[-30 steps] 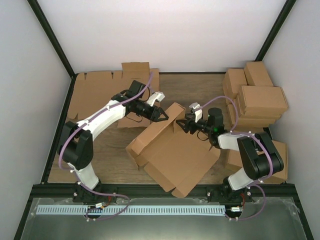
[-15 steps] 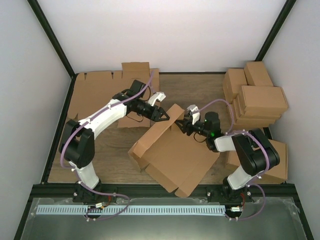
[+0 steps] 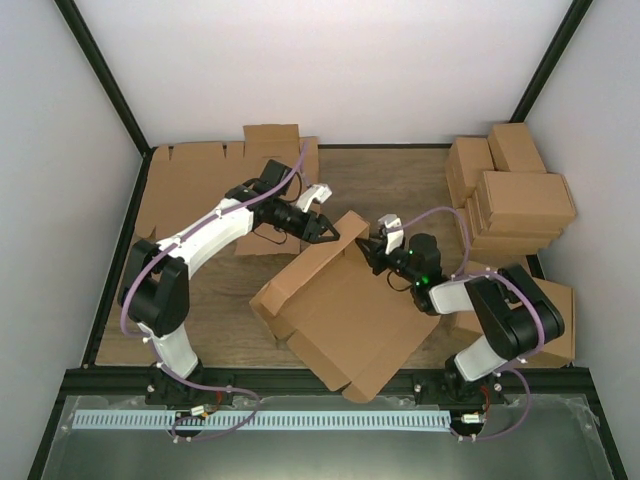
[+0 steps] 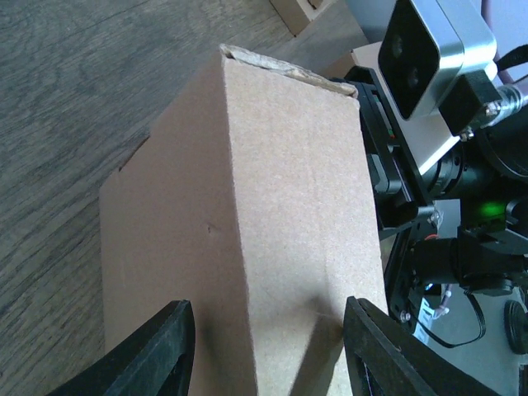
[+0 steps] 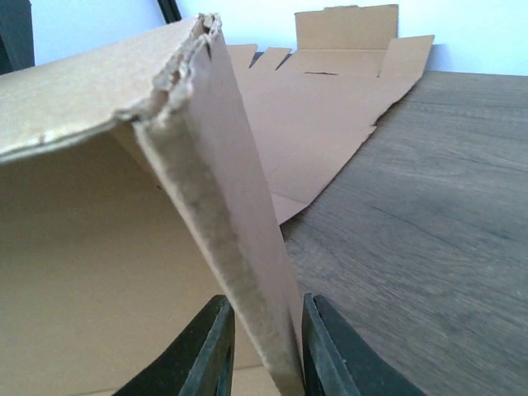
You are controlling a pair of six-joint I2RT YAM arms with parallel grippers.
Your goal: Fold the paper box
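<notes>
The paper box [image 3: 345, 310] is a brown cardboard mailer lying half folded at the table's middle, with one side wall [image 3: 320, 255] raised at its back left. My left gripper [image 3: 330, 232] is open at the wall's top corner. In the left wrist view its black fingers [image 4: 157, 351] stand wide apart over the wall's outer face [image 4: 272, 206]. My right gripper [image 3: 373, 250] reaches in from the right. In the right wrist view it is closing on a thin upright flap edge [image 5: 239, 223] of the box, with a finger on each side [image 5: 210, 351].
A pile of flat die-cut cardboard sheets [image 3: 200, 180] lies at the back left and shows in the right wrist view [image 5: 330, 91]. Several brown cartons [image 3: 515, 195] are stacked at the right, with another carton [image 3: 562, 325] beside the right arm's base. Dark frame posts edge the table.
My right gripper's jaws are coming together onto the box's flap edge, and it has turned slightly. The box has turned a little. The left arm has held still.
</notes>
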